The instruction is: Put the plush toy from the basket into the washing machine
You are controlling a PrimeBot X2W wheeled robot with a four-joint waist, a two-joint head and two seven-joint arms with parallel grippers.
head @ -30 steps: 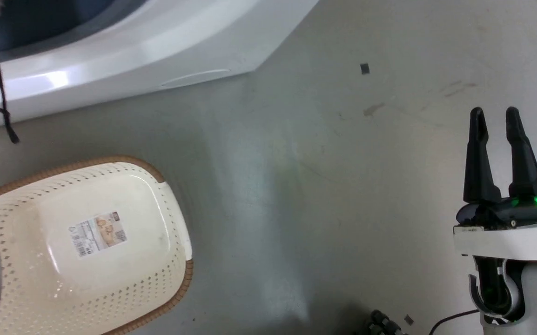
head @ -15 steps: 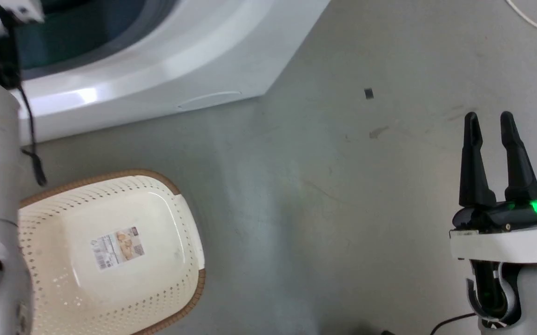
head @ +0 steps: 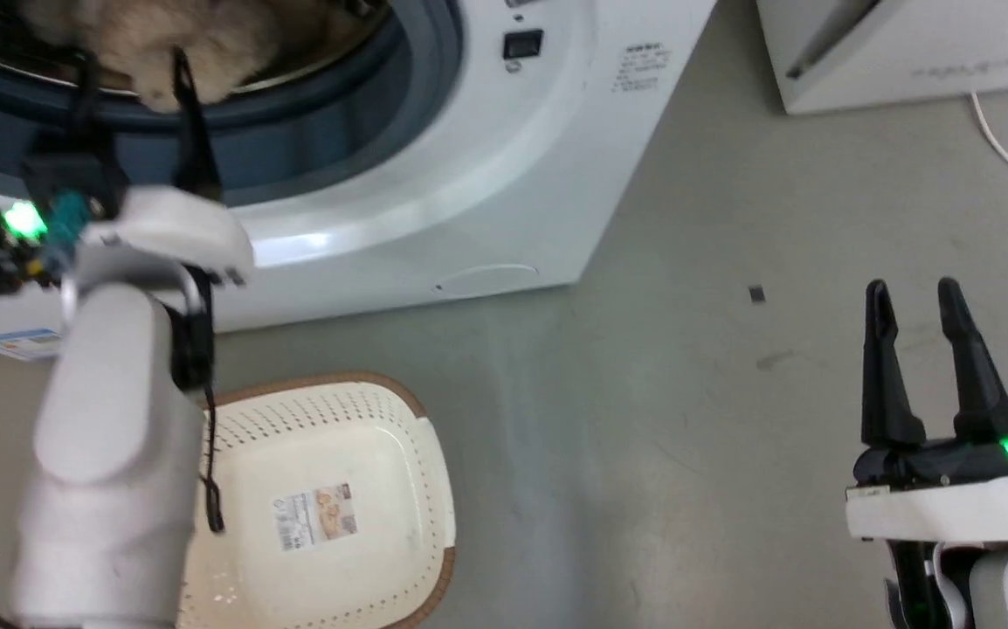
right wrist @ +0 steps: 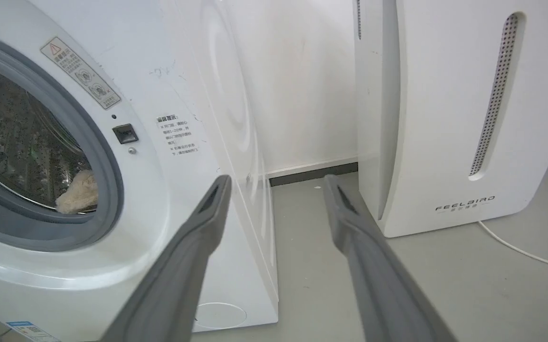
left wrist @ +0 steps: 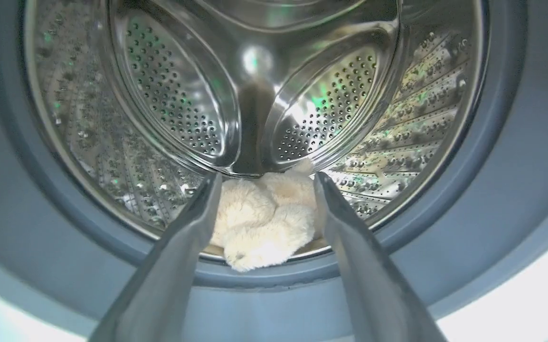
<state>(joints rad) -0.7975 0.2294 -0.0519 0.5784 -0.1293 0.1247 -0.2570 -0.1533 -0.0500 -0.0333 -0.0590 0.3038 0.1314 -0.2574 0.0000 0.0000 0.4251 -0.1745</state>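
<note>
The cream-beige plush toy (head: 181, 44) lies on the bottom of the washing machine's (head: 486, 175) steel drum (left wrist: 169, 95), just behind the grey-blue door ring. My left gripper (head: 131, 65) is held open in front of the porthole with nothing between its fingers. In the left wrist view the plush toy (left wrist: 264, 223) shows beyond the left gripper (left wrist: 268, 176), apart from it. The empty basket (head: 421, 489) stands on the floor below the washer, its sticker showing. My right gripper (head: 913, 288) is open over bare floor at the right. From the right wrist view the plush toy (right wrist: 78, 192) peeks from the porthole.
A white FEELBIRD appliance (right wrist: 445, 118) stands right of the washer, with a narrow gap between them. A white cable (head: 1006, 148) trails on the grey floor beside it. A small dark mark (head: 756, 294) lies on the floor.
The head camera has tilted up, bringing the porthole, the plush toy and my left gripper into view. The right gripper stays open but has risen a little.
</note>
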